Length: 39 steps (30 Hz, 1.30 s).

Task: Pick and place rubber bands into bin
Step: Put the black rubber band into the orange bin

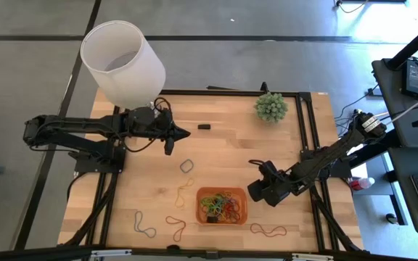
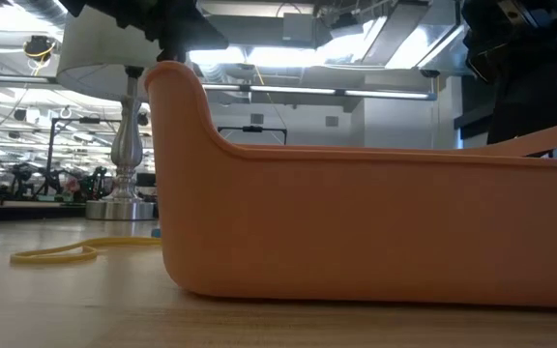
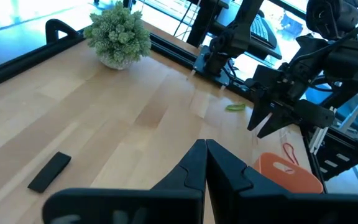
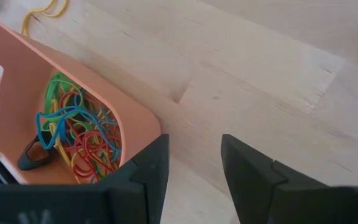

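Rubber bands [image 1: 220,206] mostly fill the orange bin [image 1: 241,215]; right claw [image 4: 191,163] hangs spread beside it, empty, left claw [image 1: 187,133] pressed together. Next grab probably needs the black block nearby.

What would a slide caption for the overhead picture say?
Open right gripper beside orange bin of rubber bands; shut left gripper waits.

Bare wood lies ahead of the right gripper [image 1: 258,190]; the bin [image 1: 222,206] stands just beside it, blocking that side. Past the bin, loose rubber bands [image 1: 183,190] dot the table [image 1: 223,148].
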Tool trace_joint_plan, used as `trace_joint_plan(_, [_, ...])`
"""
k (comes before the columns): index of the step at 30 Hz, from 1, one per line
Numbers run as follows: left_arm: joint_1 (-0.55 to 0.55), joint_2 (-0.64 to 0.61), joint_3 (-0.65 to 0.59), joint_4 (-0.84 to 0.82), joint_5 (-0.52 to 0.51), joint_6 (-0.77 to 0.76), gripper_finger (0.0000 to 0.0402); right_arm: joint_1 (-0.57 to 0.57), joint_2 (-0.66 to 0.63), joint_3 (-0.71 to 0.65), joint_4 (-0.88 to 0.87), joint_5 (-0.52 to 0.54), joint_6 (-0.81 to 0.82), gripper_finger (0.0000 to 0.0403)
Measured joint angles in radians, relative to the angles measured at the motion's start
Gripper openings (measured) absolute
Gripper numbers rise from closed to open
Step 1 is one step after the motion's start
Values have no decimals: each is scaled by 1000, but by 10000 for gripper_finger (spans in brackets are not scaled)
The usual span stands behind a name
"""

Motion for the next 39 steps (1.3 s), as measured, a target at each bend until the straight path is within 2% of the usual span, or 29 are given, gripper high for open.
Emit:
trace_joint_plan(11, [0, 0, 0, 5, 0, 13, 3, 0, 0, 0, 8, 0, 0, 149])
trace_joint_plan(18, [1, 0, 5, 128, 10, 200, 3, 0, 0, 0, 14, 0, 0, 149])
trace_joint_plan(21, [22, 31, 62, 96, 3, 240, 3, -2, 0, 0, 14, 0, 0, 149])
trace_joint_plan(24, [57, 107, 154, -18, -1, 287, 3, -9, 0, 1, 14, 0, 0, 149])
trace_joint_plan(29, [112, 315, 363, -230, -2, 420, 3, -38, 0, 1, 21, 0, 0, 149])
trace_joint_plan(34, [160, 544, 566, -411, -83, 549, 4, -69, 0, 1, 21, 0, 0, 149])
trace_joint_plan(39, [192, 729, 681, -525, -87, 627, 15, -86, 0, 1, 21, 0, 0, 149])
